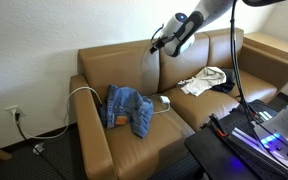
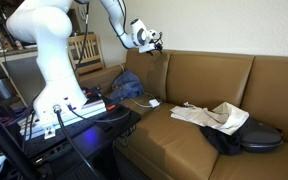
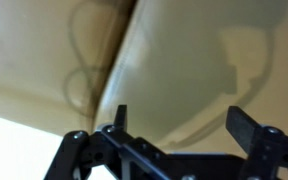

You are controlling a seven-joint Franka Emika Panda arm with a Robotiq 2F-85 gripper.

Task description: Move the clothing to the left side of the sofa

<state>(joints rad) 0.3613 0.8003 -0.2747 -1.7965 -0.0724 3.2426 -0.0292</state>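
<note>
The gripper (image 1: 162,42) hangs in open air in front of the sofa's (image 1: 94,150) back cushions (image 1: 114,65), about over the seam between the end seat and the middle seat. In the wrist view the jaws stand wide apart with nothing between them, only tan leather and a cushion seam beyond.

The blue denim jeans (image 1: 127,108) lie crumpled on the end seat beside the boxy arm, well below the gripper and not touching it. One leg trails toward the seat's front edge. A thin white cable (image 1: 81,92) loops over that arm and runs along the seat behind the jeans.

By the far seat, the white-grey shirt (image 2: 216,115) is spread mostly on the middle seat, partly over the dark top (image 2: 246,135), which lies around the middle of the seat's depth in an exterior view. The stretch between the two piles is mostly bare leather, giving clear room. The robot arm (image 2: 109,12) reaches in from the front of the sofa, above the cushions.
</note>
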